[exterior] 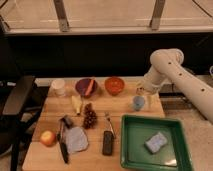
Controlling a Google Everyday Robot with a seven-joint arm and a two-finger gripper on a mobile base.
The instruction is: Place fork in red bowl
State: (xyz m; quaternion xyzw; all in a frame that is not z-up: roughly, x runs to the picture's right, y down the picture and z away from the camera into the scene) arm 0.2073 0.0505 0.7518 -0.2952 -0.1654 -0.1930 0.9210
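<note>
The fork (109, 123), small and silvery, lies flat on the wooden table (50, 155) just left of the green tray. The red bowl (114, 85) stands at the back of the table, a bright orange-red, and looks empty. My gripper (142, 93) hangs at the back right on the end of the white arm (172, 70). It is to the right of the red bowl and just above a light-blue cup (138, 103). It is open and holds nothing. The fork is well apart from it, nearer the front.
A maroon bowl (86, 86) with an orange piece and a white cup (58, 87) stand at the back left. A banana (76, 104), grapes (89, 116), an apple (48, 138), a black-handled knife (63, 143), a grey cloth (76, 139) and a dark block (107, 143) lie about. The green tray (131, 150) holds a blue sponge (156, 142).
</note>
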